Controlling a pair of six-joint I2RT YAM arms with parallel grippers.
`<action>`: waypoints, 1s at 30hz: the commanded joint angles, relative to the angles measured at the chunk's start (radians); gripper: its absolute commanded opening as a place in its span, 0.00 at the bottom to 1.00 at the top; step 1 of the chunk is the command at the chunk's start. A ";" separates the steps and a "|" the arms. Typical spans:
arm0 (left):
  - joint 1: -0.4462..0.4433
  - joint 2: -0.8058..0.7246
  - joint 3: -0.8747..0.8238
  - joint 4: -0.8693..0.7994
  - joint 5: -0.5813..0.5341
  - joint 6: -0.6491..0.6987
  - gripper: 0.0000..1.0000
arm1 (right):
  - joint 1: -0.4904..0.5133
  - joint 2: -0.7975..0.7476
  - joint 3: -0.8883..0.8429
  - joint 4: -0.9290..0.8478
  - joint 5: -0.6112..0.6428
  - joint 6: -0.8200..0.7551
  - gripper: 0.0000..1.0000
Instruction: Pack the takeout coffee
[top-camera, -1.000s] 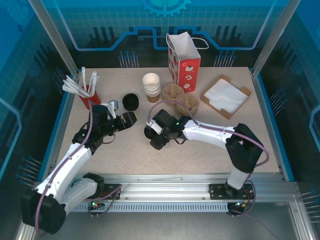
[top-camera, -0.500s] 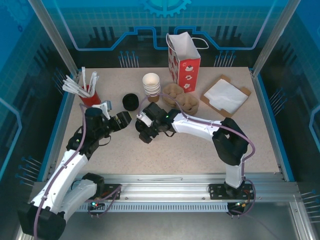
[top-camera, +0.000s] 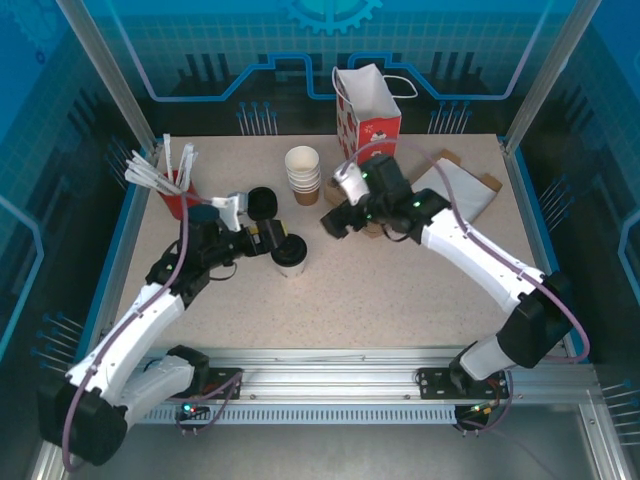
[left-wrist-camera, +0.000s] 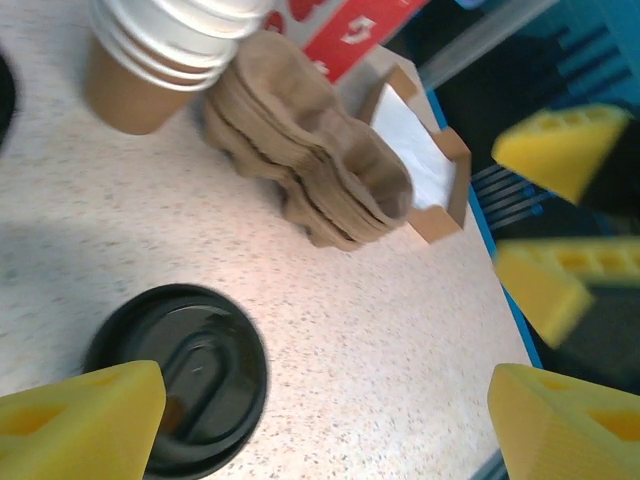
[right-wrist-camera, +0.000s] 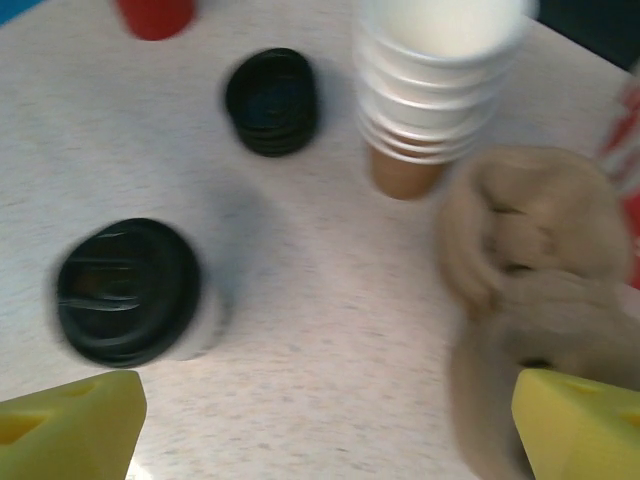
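One small white paper cup with a round black lid, the takeout coffee (top-camera: 291, 257), stands upright on the table (top-camera: 400, 290), and no jaws hold it. It is just ahead of the left gripper (top-camera: 270, 240), close beside one of its widely spread fingers; if they touch, I cannot tell. The right gripper (top-camera: 333, 222), jaws also spread wide, is well apart from it, near the brown pulp carriers (left-wrist-camera: 310, 170). One second ago the right gripper was over the cup; since then it went away and the left gripper came forward.
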 joint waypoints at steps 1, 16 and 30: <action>-0.056 0.074 0.099 0.069 0.051 0.078 0.87 | -0.087 0.076 0.054 -0.040 -0.021 -0.047 0.95; -0.081 0.279 0.301 -0.043 0.014 0.147 0.99 | -0.238 0.433 0.338 -0.156 -0.054 -0.129 0.68; -0.083 0.290 0.312 -0.053 -0.003 0.142 0.97 | -0.248 0.605 0.518 -0.282 -0.103 -0.180 0.55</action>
